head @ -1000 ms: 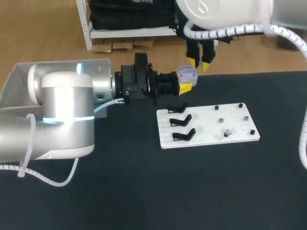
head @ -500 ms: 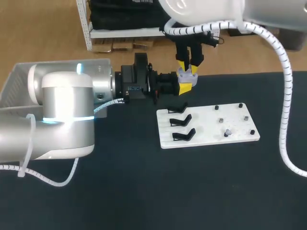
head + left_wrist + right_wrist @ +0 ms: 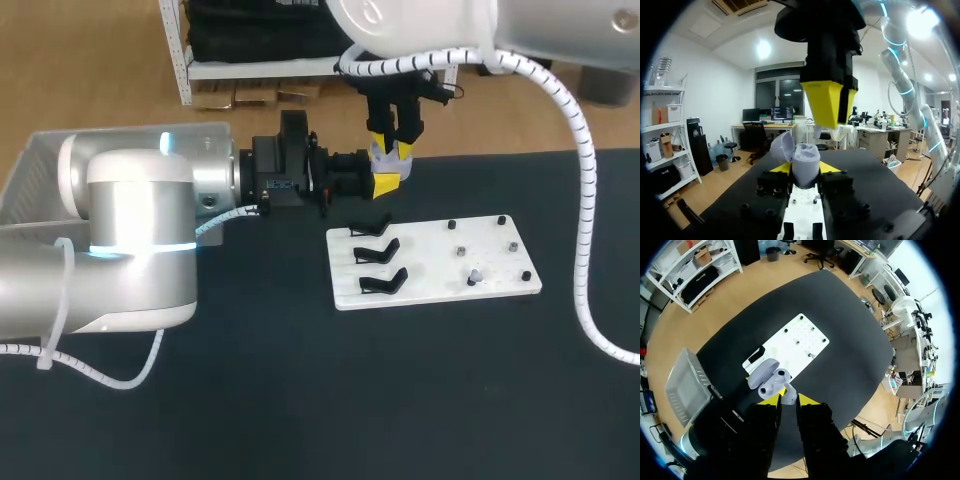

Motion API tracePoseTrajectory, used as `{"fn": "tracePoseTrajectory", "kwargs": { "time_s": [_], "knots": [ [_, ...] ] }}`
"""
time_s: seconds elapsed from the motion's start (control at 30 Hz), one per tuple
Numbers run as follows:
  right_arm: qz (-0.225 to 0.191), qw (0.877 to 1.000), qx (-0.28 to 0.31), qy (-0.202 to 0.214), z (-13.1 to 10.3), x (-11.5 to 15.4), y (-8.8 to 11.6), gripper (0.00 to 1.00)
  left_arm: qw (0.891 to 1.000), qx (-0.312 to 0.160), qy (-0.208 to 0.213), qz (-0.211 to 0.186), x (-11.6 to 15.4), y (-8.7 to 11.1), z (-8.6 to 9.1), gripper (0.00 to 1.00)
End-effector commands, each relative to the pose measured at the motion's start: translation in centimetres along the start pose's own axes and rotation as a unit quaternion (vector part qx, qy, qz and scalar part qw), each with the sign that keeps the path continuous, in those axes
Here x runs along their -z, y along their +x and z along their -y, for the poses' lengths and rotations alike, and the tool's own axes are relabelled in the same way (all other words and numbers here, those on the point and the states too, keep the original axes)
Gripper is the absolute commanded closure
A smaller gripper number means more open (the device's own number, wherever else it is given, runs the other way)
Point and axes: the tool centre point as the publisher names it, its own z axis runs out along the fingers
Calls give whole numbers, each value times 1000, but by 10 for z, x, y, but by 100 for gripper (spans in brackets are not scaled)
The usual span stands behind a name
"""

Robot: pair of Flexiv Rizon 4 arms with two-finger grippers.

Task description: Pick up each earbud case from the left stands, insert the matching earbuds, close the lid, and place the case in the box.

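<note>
Black tabletop (image 3: 300,400) lies below; left gripper (image 3: 386,184) clamps the open lavender plastic earbud case (image 3: 803,159) above its far edge; right gripper (image 3: 391,150), just over the case, pinches a small pale earbud (image 3: 788,399).

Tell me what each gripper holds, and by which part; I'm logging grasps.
Left gripper clamps the open pale lilac earbud case by its base's sides; right gripper pinches a small pale earbud between its tips.
</note>
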Motion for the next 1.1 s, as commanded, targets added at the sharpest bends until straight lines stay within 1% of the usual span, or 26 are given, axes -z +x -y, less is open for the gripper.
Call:
{"fn": "tracePoseTrajectory", "kwargs": {
  "time_s": [0.03,0.47,0.8,1.1],
  "knots": [
    [-1,1000,2,4,-3,-1,-1,100,1000,-3,-4,5,-1,2,1,100],
    [7,1000,6,12,-6,-6,-9,100,1000,-3,-4,5,-1,2,1,100],
    [4,1000,9,12,-10,-8,-9,100,1000,-3,-4,5,-1,2,1,100],
    [2,1000,6,12,-9,-10,-11,100,1000,-3,-4,5,-1,2,1,100]
  ]
}}
